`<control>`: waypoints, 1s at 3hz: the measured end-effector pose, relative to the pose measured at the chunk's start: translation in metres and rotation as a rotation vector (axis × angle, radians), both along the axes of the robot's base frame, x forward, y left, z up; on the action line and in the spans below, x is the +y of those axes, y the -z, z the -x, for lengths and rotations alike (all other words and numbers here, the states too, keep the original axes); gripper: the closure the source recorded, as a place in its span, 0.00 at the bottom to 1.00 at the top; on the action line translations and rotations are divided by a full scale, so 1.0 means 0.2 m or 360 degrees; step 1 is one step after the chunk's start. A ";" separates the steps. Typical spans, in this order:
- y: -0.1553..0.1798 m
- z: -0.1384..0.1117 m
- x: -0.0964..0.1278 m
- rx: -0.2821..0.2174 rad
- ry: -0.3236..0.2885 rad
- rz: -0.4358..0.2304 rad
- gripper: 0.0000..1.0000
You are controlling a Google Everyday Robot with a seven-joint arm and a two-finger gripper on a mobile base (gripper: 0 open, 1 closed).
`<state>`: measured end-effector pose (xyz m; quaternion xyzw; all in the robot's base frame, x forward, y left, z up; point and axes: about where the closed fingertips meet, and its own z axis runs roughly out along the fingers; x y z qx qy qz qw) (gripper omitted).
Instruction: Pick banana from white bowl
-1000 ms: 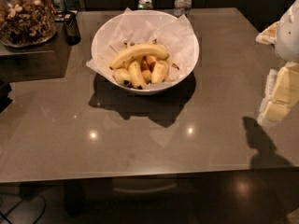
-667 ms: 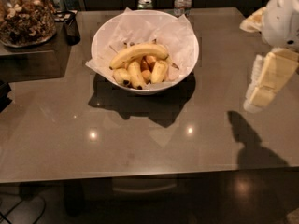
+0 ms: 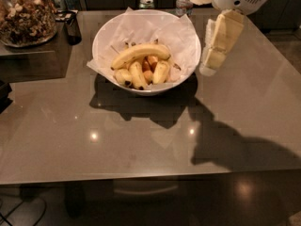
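Note:
The white bowl (image 3: 186,72), lined with crumpled white paper, stands on the grey table toward the back. The long curved yellow banana (image 3: 139,53) lies across the top of the fruit in it. Three shorter stubby bananas (image 3: 138,74) lie below it. My gripper (image 3: 212,62) hangs from the white arm at the upper right. It is just outside the bowl's right rim, above the table, pointing down. It holds nothing.
A glass jar of nuts (image 3: 26,18) stands at the back left. A dark cup (image 3: 71,26) is beside it. A can (image 3: 146,3) and a water bottle (image 3: 184,0) stand behind the bowl. The grey table (image 3: 141,145) spreads in front.
My arm and gripper have moved left from the table's right edge to the bowl's right rim. The bowl and bananas have not moved.

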<state>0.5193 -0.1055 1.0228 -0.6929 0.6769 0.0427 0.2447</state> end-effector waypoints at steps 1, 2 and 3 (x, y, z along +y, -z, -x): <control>-0.04 -0.02 0.03 -0.0040 -0.0008 -0.0019 0.00; -0.03 -0.04 0.02 -0.0038 0.0014 -0.0071 0.00; 0.04 -0.20 0.12 0.0046 -0.0093 -0.0144 0.00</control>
